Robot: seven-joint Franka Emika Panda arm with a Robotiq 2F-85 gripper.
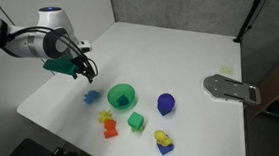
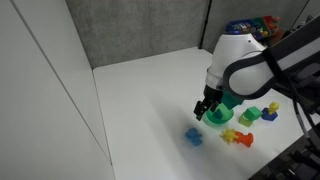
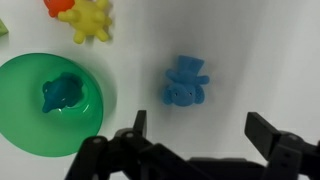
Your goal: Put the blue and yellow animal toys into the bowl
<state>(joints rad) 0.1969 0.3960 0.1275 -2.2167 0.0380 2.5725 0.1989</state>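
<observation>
The sky-blue animal toy (image 3: 186, 82) lies on the white table just ahead of my open, empty gripper (image 3: 200, 128). It shows in both exterior views (image 1: 91, 96) (image 2: 194, 137), with the gripper (image 1: 84, 67) (image 2: 205, 110) hovering above it. The green bowl (image 3: 25, 125) sits beside the toy and holds a small blue-green figure (image 3: 65, 93). The bowl also shows in both exterior views (image 1: 113, 90) (image 2: 226, 118). The yellow animal toy (image 3: 88, 20) (image 1: 105, 117) (image 2: 232, 135) lies on the table outside the bowl.
A red toy (image 1: 111, 130) lies next to the yellow one. A green cube (image 1: 136, 120), a dark blue lump (image 1: 166, 104) and a yellow and blue piece (image 1: 164, 140) lie nearby. A grey metal plate (image 1: 231, 88) lies at the table's edge.
</observation>
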